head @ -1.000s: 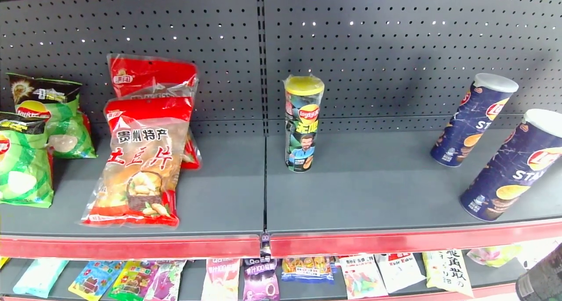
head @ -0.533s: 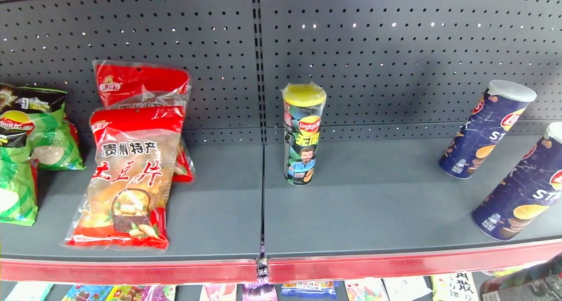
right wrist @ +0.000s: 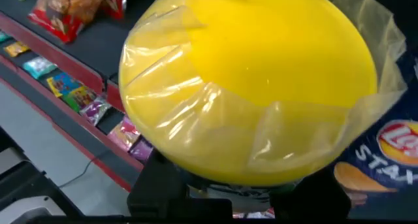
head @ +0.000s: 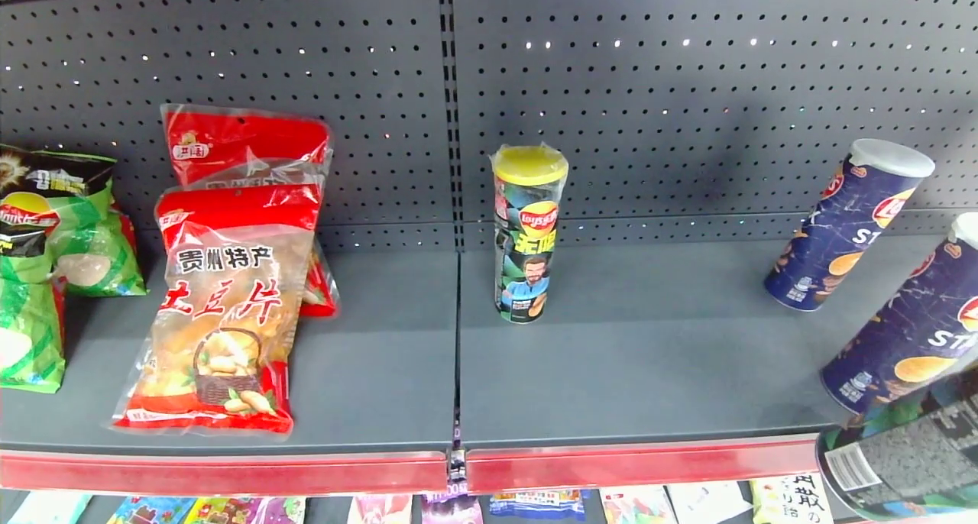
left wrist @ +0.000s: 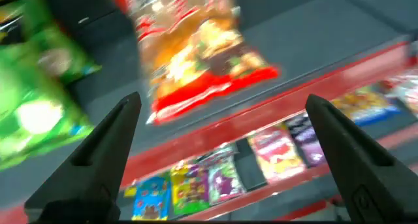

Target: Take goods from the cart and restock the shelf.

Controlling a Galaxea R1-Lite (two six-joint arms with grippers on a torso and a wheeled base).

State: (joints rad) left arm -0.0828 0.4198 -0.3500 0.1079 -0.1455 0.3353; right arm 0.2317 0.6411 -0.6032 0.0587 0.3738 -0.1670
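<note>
Spanning the head view is the shelf (head: 649,371), a grey deck with a red front rail and a perforated back panel (head: 688,88). Two red potato-chip bags (head: 221,302) lean at its left, with green chip bags (head: 46,226) beside them at the edge. Two blue chip cans (head: 844,226) stand at the right end, one behind the other. A yellow-lidded can (head: 527,237) stands upright alone near the middle seam. Small sweet packets (head: 229,505) line the lower shelf. The held can (head: 901,455) sits at the lower right corner, just in front of the red rail and below the nearer blue can. The right claw (right wrist: 236,196) is closed around its body, and its film-wrapped yellow lid (right wrist: 261,74) faces the wrist camera. The left claw (left wrist: 222,100) hangs empty with its fingers spread wide, before the red bags and the rail. The bare deck between the standing yellow-lidded can and the blue cans lies ahead and to the left of the held can. That can's long axis slants well off upright, so it likely needs righting before it goes down. The right arm is the nearer one.
</note>
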